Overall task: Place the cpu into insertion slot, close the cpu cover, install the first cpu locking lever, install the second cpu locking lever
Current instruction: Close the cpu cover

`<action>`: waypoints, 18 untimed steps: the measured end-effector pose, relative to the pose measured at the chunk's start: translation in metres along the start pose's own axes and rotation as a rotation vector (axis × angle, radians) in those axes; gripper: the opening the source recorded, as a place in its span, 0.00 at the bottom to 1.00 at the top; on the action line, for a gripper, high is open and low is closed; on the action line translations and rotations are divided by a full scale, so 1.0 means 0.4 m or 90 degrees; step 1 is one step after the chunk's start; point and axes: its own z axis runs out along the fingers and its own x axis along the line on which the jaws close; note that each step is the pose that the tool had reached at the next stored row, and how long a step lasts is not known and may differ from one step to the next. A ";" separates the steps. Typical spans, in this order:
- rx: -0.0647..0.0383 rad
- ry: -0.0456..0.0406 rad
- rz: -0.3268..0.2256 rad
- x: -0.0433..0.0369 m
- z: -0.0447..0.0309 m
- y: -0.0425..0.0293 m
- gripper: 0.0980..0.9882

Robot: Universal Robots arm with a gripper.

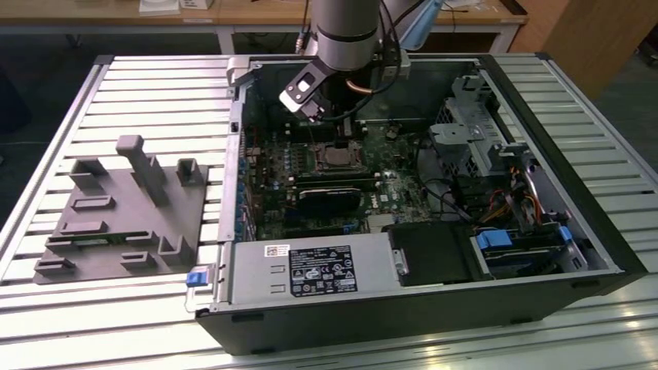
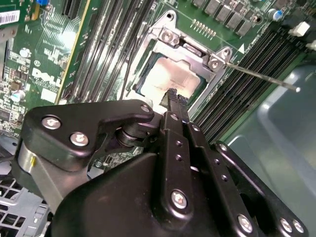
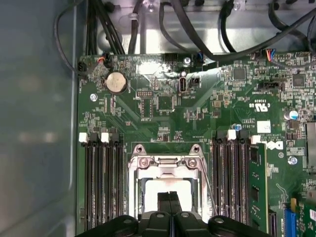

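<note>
The cpu (image 2: pixel 165 79) (image 3: pixel 153 193) lies flat in the insertion slot (image 1: pixel 334 158), its dull silver top showing through the square cut-out. The cpu cover (image 2: pixel 190 49) (image 3: pixel 165 162) lies down around it as a silvery frame. My gripper (image 2: pixel 174 96) (image 3: pixel 170 197) (image 1: pixel 331 129) hangs just above the chip's edge. Its black fingers are shut against each other with nothing between them. A thin locking lever rod (image 2: pixel 261 76) (image 3: pixel 210 190) sticks out beside the socket, standing free of the frame.
The motherboard sits inside an open black computer case (image 1: pixel 575 231) on a slatted metal table. Memory slots (image 3: pixel 101 182) flank the socket. A black card (image 1: pixel 334 196), the power supply (image 1: pixel 308 270) and a drive cage (image 1: pixel 483 131) crowd around. A grey fixture block (image 1: pixel 123 208) stands at the exterior view's left.
</note>
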 end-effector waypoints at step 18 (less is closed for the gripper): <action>0.005 0.0030 -0.121 0.000 0.001 0.000 0.01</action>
